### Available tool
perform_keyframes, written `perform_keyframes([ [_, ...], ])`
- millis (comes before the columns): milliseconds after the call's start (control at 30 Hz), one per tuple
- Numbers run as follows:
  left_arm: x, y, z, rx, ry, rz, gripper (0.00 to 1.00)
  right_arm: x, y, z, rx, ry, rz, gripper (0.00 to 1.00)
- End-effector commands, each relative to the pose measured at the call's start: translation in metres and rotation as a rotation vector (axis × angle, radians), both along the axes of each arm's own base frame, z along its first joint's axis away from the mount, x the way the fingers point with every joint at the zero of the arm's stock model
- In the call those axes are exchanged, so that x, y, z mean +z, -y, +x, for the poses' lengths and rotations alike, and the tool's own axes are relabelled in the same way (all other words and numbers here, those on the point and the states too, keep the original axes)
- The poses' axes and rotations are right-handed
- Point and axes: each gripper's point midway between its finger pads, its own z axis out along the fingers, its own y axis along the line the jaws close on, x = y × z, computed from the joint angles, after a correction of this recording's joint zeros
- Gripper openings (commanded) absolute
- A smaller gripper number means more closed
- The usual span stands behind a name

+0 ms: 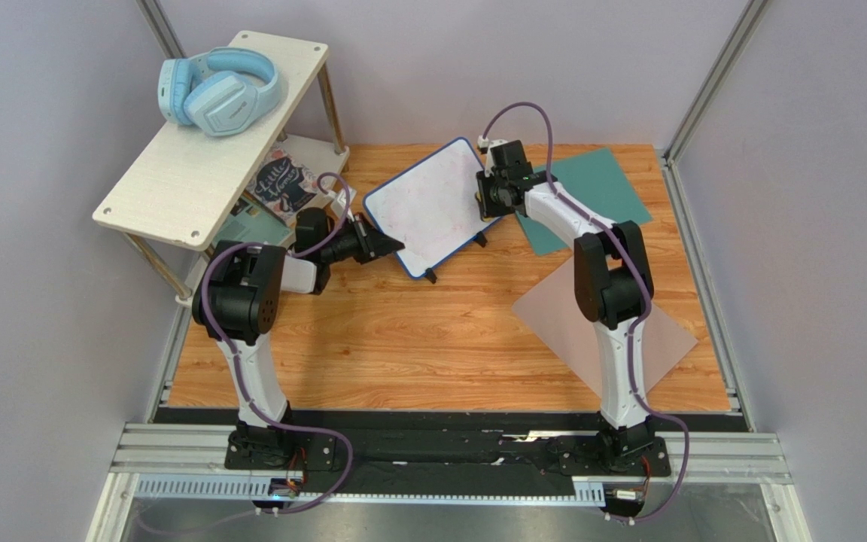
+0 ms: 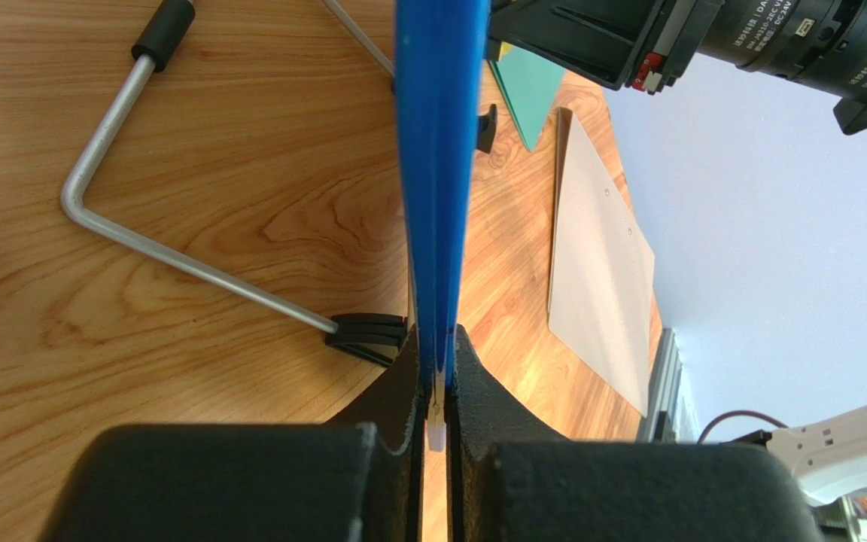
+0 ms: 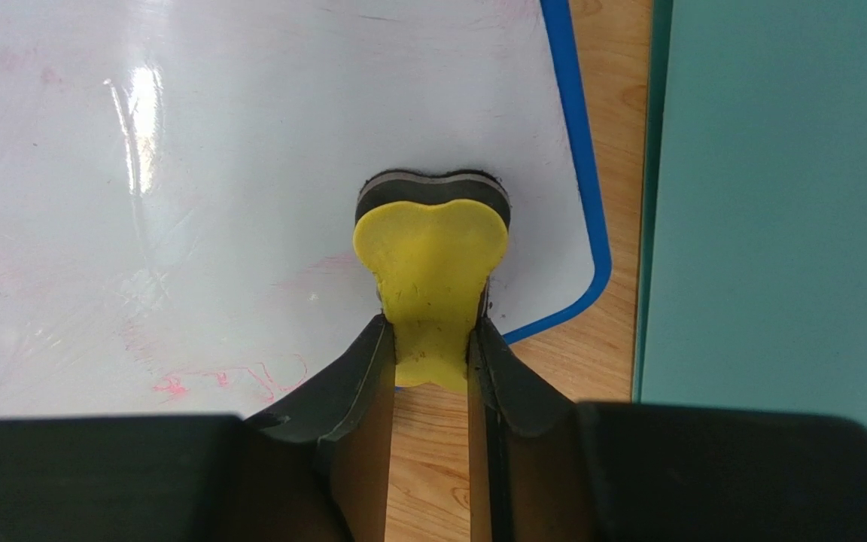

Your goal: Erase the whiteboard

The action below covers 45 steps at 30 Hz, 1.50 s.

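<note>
The whiteboard [image 1: 432, 203] is found at the far middle of the table [image 1: 404, 339], turned askew, between the 2 tools. Its near-left blue edge is pinched by the left tool [image 1: 387, 245], whose fingers are pressed together on the frame. A yellow eraser [image 3: 432, 254] with a dark pad is gripped by the right tool [image 3: 432, 328] and is set on the white face near the near-right corner. Faint pink marks [image 3: 195, 378] are seen on the face beside the eraser. A teal sheet [image 1: 591, 186] is seen just beside the whiteboard on the right.
</note>
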Motion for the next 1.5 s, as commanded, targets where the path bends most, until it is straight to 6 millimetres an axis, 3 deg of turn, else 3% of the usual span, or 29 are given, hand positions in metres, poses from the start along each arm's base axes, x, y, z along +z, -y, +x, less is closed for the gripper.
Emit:
perform_keyframes([
  [0,-0.008,0.005,-0.007,-0.044,0.013,0.021,0.00,-0.035,-0.076,-0.055,0.216,-0.171,0.103,0.00],
  [167,-0.008,0.005,-0.006,-0.045,0.013,0.020,0.00,-0.007,-0.122,-0.057,0.353,-0.125,0.139,0.00],
  [267,-0.008,0.005,-0.007,-0.045,0.013,0.020,0.00,-0.011,-0.125,-0.052,0.343,-0.132,0.133,0.00],
  [433,-0.007,0.005,-0.007,-0.045,0.015,0.019,0.00,-0.018,-0.089,-0.022,0.172,-0.129,0.120,0.00],
  [567,-0.007,0.005,-0.007,-0.046,0.016,0.020,0.00,-0.014,-0.041,0.003,0.046,-0.115,0.155,0.00],
  [700,-0.008,0.005,-0.007,-0.046,0.014,0.020,0.00,-0.008,-0.007,0.021,-0.049,-0.079,0.138,0.00],
  [900,-0.008,0.005,-0.007,-0.047,0.012,0.018,0.00,-0.011,0.004,0.034,-0.093,-0.049,0.101,0.00],
  [1100,-0.007,0.005,-0.006,-0.048,0.014,0.016,0.00,-0.007,-0.013,0.035,-0.031,-0.057,0.151,0.00],
  [1200,-0.008,0.006,-0.007,-0.050,0.012,0.016,0.00,-0.005,-0.032,0.024,0.044,-0.045,0.138,0.00],
  [1333,-0.008,0.006,-0.007,-0.051,0.009,0.016,0.00,0.014,-0.068,0.000,0.140,0.012,0.145,0.00],
  [1467,-0.008,0.005,-0.007,-0.049,0.009,0.015,0.00,0.011,-0.091,-0.018,0.188,0.003,0.122,0.00],
])
